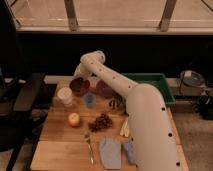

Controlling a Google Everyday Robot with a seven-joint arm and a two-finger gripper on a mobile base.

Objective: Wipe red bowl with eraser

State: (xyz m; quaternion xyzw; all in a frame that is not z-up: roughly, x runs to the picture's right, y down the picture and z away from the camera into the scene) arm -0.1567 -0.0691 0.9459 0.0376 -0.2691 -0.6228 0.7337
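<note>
- Dim room with a dark window wall behind; a pale wooden table [60, 155] fills the lower half, and a black office chair [20, 100] stands at its left.
- The gripper [79, 78] is at the far end of the table, just over the rim of the round reddish-orange bowl [79, 86]; it is mostly hidden behind the wrist, and it is clenched shut.
- What it grasps or touches cannot be made out; the small black eraser is not visible.
- The white arm [145, 120] rises thick from the lower right, runs diagonally up and left across the table, bends at a rounded elbow [95, 59] and drops down-left to the bowl.
- The reddish-orange bowl sits upright at the far left of the table, its dark inside facing up.
- Just right of it, partly behind the arm, is a round purple bowl [104, 89].
- Near the red bowl's front are a small blue cup [90, 100] and a white cup [65, 96].
- Further forward lie an orange round fruit [74, 119], a bunch of dark grapes [101, 121], a metal spoon [89, 147] and a grey-blue cloth [111, 152].
- A green rectangular bin [155, 82] stands at the table's far right.
</note>
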